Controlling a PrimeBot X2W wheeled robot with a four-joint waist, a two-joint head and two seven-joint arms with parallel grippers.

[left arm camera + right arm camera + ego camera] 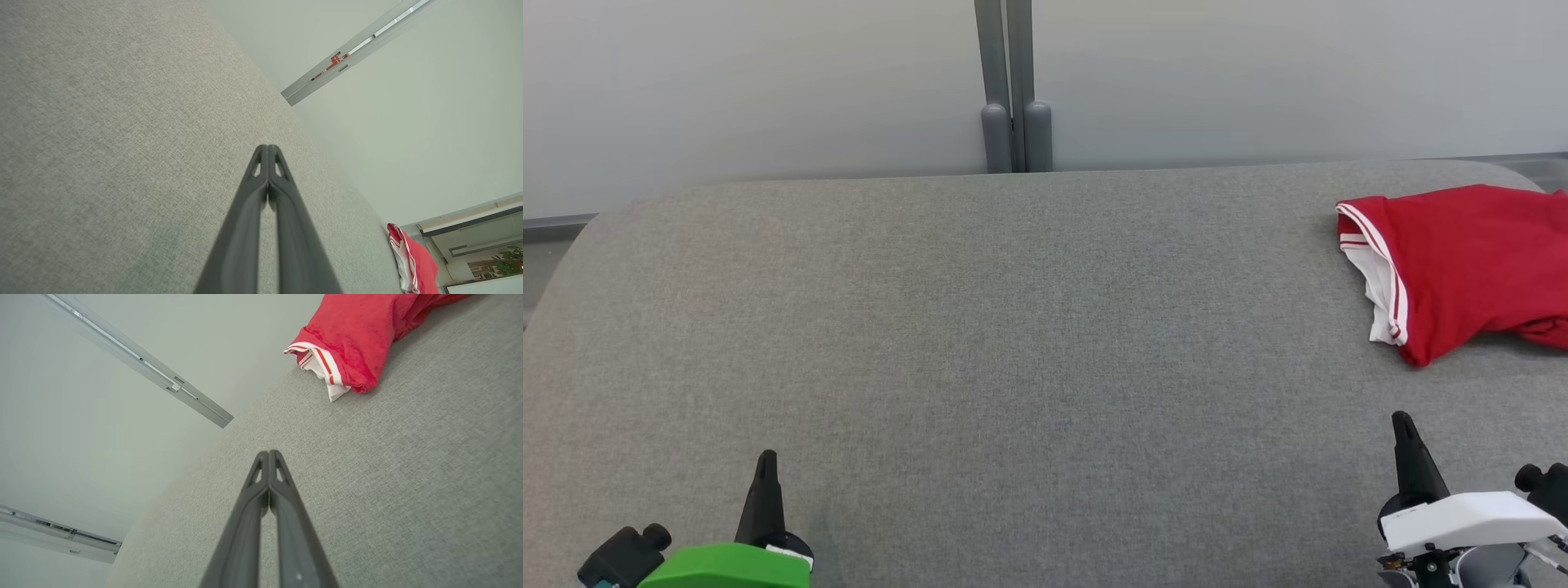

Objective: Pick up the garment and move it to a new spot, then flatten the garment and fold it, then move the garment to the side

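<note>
Grey woven-fabric surface (980, 343), far corners rounded, red garment (1470, 261) seen bunched on it at far right, white striped trim turned toward centre

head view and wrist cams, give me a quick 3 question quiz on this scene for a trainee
1. True or false: the left gripper is holding the garment.
2. Where does the garment lie on the grey surface in the head view? A) far right B) centre C) near left
3. Fill in: the fingers of the right gripper, like those of the left gripper, are ____ (open or shut), with nothing between them.

Key: 1 false; 2 A; 3 shut.
</note>
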